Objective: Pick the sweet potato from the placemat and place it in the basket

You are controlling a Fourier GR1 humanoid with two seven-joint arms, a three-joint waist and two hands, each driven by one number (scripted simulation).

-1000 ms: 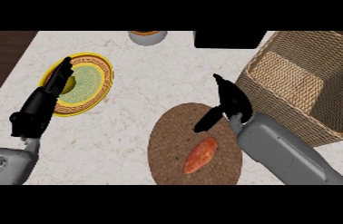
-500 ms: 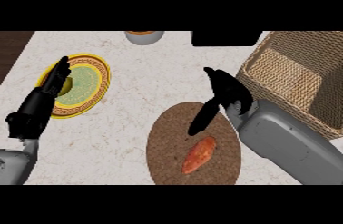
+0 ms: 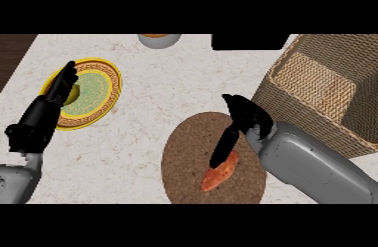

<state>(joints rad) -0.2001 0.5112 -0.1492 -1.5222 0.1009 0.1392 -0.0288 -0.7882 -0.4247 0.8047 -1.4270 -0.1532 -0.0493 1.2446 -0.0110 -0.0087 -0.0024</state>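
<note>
An orange sweet potato lies on the round brown placemat at the lower middle of the counter. My right hand hangs just above the potato's upper end, fingers straight and pointing down at it, holding nothing. The wicker basket stands to the right of the placemat, behind my right forearm. At the left, my left hand rests open, fingers up, over the edge of a plate.
A yellow plate with a patterned rim and green middle sits at the left. A grey bowl with something orange is at the top edge, beside a dark block. The counter's dark left edge shows at the upper left.
My right hand has come down and to the left over the placemat, and its fingers now reach the sweet potato's upper end. The left hand has not moved.
</note>
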